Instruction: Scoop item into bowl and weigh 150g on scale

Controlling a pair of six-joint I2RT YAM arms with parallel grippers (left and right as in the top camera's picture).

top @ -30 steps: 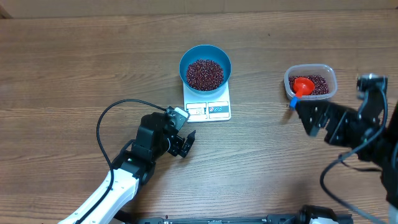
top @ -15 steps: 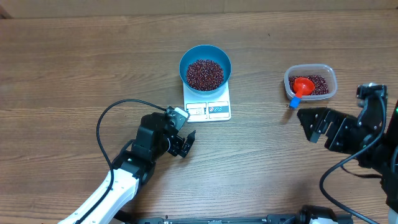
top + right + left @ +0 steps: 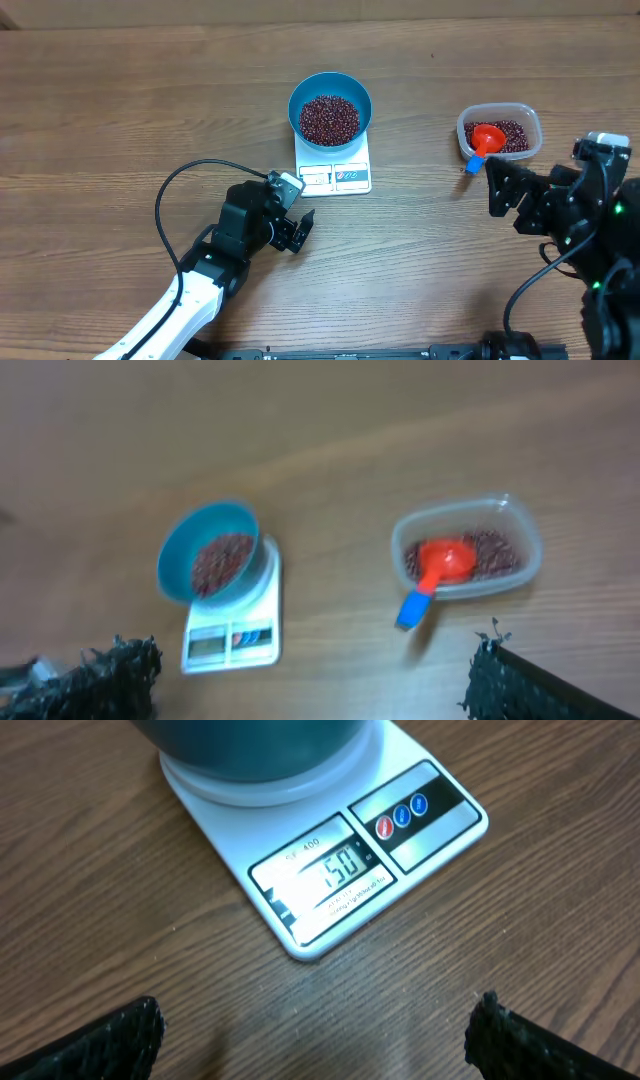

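Observation:
The teal bowl [image 3: 293, 100] stands on the white scale [image 3: 350, 178] and holds a heap of dark red beans [image 3: 329, 119]. In the left wrist view the scale [image 3: 420, 810] is close ahead, its display lit, with the bowl's base [image 3: 250, 745] at the top edge. My left gripper [image 3: 303, 230] hovers open above the table just below and left of the scale, with nothing between its fingers [image 3: 120, 1040]. My right gripper [image 3: 493, 188] hovers open and empty below the bean tub, and its view takes in the bowl [image 3: 172, 555] and scale [image 3: 232, 645].
A clear plastic tub [image 3: 536, 128] at the right holds more beans and a red scoop [image 3: 486, 137] whose blue handle sticks out over the rim. The same tub [image 3: 530, 550] and scoop [image 3: 440, 560] show in the right wrist view. A black cable [image 3: 165, 200] loops left of the left arm.
The right arm has shifted and turned a little below the tub, its jaws staying open. The left arm, bowl, scale and scoop have not moved.

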